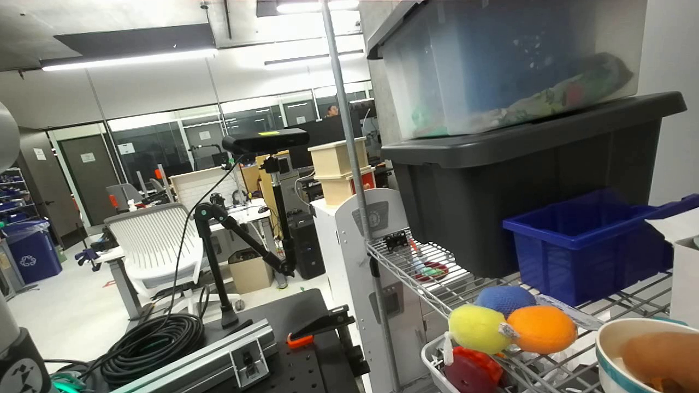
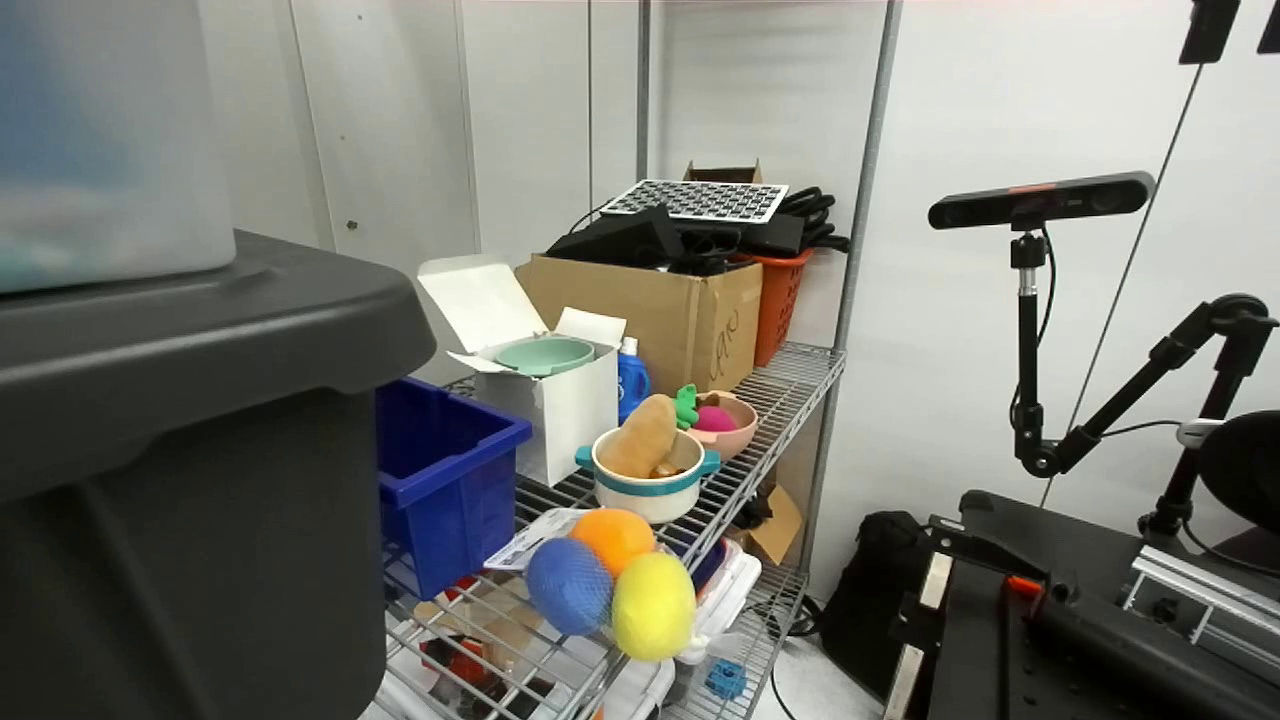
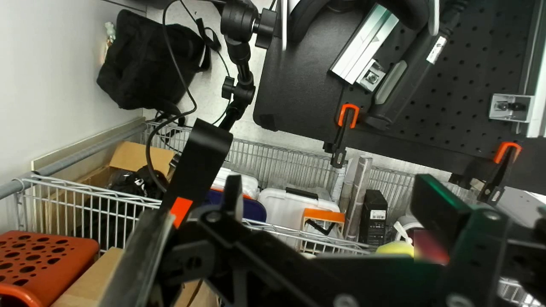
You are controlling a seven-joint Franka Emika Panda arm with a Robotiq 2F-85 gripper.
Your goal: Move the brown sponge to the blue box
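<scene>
Nearest are my fingers (image 3: pixel 443 207), spread wide apart. In the wrist view a yellow ball (image 3: pixel 394 247) shows beyond the gap between them. Apart from my fingers, on the wire shelf (image 2: pixel 800 367), what I take for the brown sponge (image 2: pixel 645 433), a tan lump, leans in a teal-trimmed pot (image 2: pixel 650 508). On that shelf too, away from my fingers, the blue box (image 2: pixel 455 527) stands just beside the dark grey tote (image 2: pixel 200 570). Past my fingers lies the black desk (image 3: pixel 294 98).

Deep-blue box (image 2: pixel 458 525), dark grey tote (image 2: pixel 215 560), teal-banded white pot (image 2: pixel 648 492), black-and-white checkered board (image 2: pixel 697 200), black tool (image 3: pixel 332 192)
</scene>
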